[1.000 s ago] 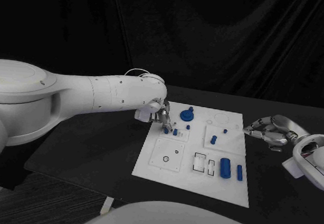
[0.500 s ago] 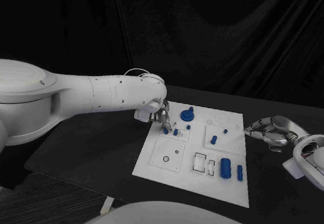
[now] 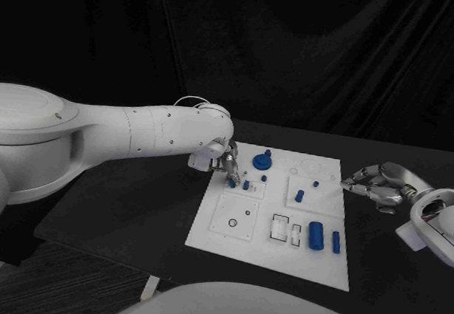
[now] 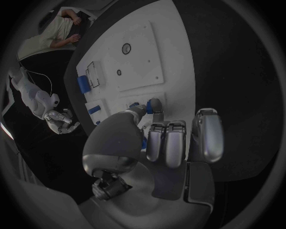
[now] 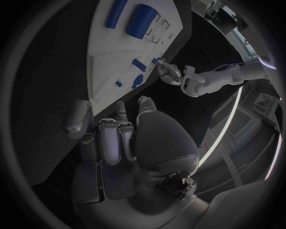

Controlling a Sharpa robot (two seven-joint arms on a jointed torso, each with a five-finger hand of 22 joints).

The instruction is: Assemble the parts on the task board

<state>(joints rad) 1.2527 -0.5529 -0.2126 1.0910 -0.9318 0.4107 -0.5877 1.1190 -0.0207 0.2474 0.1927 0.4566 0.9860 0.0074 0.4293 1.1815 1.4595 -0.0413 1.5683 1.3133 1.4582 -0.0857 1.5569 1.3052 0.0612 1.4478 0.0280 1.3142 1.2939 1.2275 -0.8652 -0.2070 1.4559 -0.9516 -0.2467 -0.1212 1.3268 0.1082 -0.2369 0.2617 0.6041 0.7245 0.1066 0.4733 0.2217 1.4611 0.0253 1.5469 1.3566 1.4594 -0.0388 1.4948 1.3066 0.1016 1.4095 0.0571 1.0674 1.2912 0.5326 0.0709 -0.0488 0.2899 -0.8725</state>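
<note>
Nothing on the task board has shifted since a second ago, and both arms hold their places. Left robot hand hangs over the board's far-left region, fingers curled down around a small blue part — whether it truly grips it I cannot tell. Probably it is steadying the part over its seat. Right robot hand waits just off the board's right edge above the black counter, fingers loosely curled, holding nothing — clear of the work. Larger blue parts lie toward the near edge.
</note>
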